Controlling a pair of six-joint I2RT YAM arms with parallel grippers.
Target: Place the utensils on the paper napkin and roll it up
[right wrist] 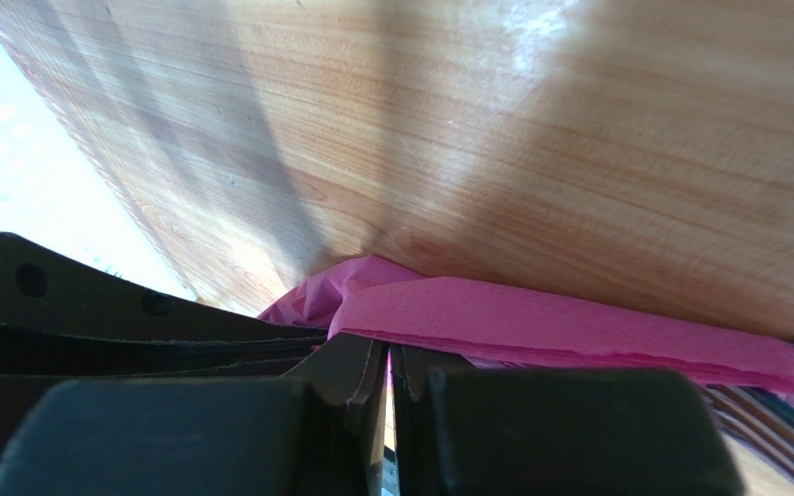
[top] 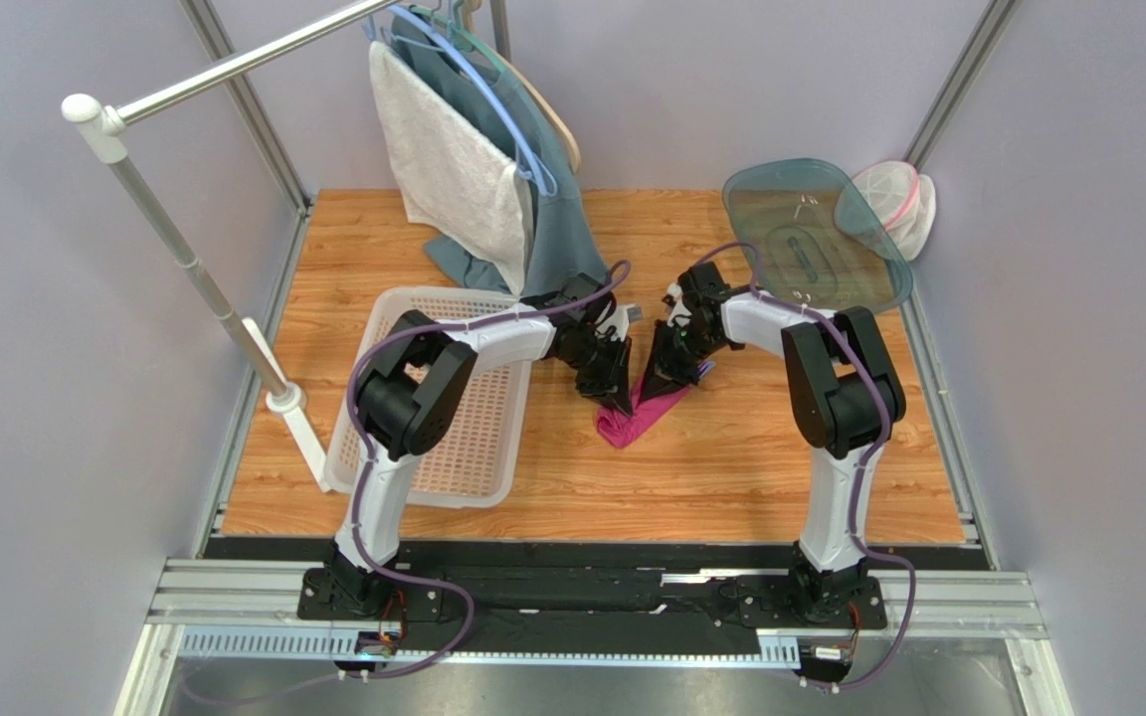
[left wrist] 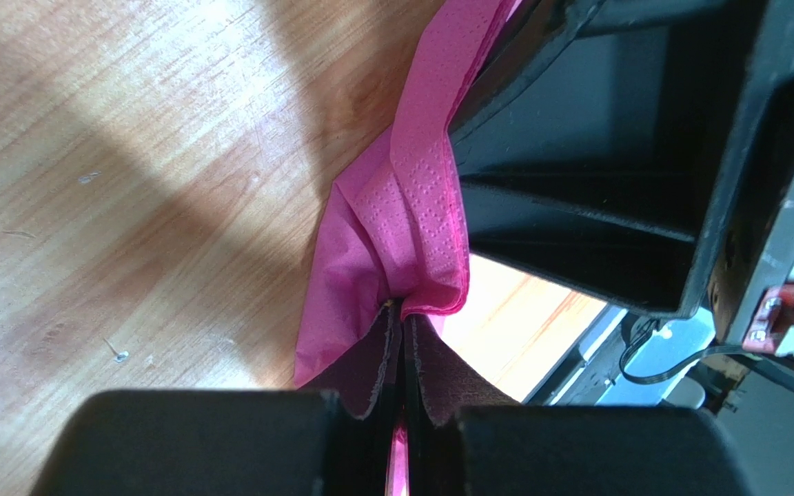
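Note:
The magenta-pink paper napkin point(top: 629, 424) lies bunched and folded on the wooden table between the two arms. My left gripper point(top: 618, 391) is shut on a pinched fold of the napkin point(left wrist: 403, 222); its fingertips point(left wrist: 380, 357) meet tightly with pink paper between them. My right gripper point(top: 666, 379) is just beside it, jaws closed to a hairline on the napkin's folded edge point(right wrist: 536, 320). Purple fork tines point(right wrist: 769, 419) poke out from under the napkin at the lower right of the right wrist view. The other utensils are hidden inside the napkin.
A white basket point(top: 360, 403) sits left of the napkin under the left arm. A grey-white towel point(top: 445, 157) and teal cloth point(top: 557, 239) hang from a rack point(top: 183, 254) at the back. A teal lid point(top: 815, 231) lies back right.

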